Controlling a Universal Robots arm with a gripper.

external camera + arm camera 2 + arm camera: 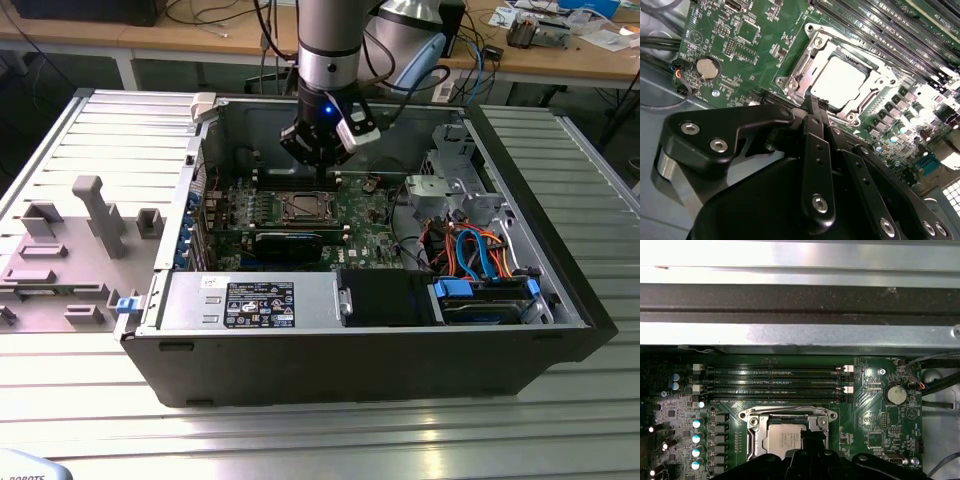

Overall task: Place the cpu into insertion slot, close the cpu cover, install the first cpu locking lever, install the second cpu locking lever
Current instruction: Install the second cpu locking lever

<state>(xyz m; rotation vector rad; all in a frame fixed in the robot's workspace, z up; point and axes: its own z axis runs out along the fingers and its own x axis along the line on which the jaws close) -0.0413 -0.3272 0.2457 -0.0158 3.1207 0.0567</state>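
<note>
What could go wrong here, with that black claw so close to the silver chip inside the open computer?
The black gripper hangs just over the silver metal frame plate around the square silver-grey chip. If it comes down slightly off, it might scrape the chip or bend the plate. The green motherboard carries small parts and long black memory slots close by, which a sideways slip could knock. A round silver coin battery also sits nearby.
</note>
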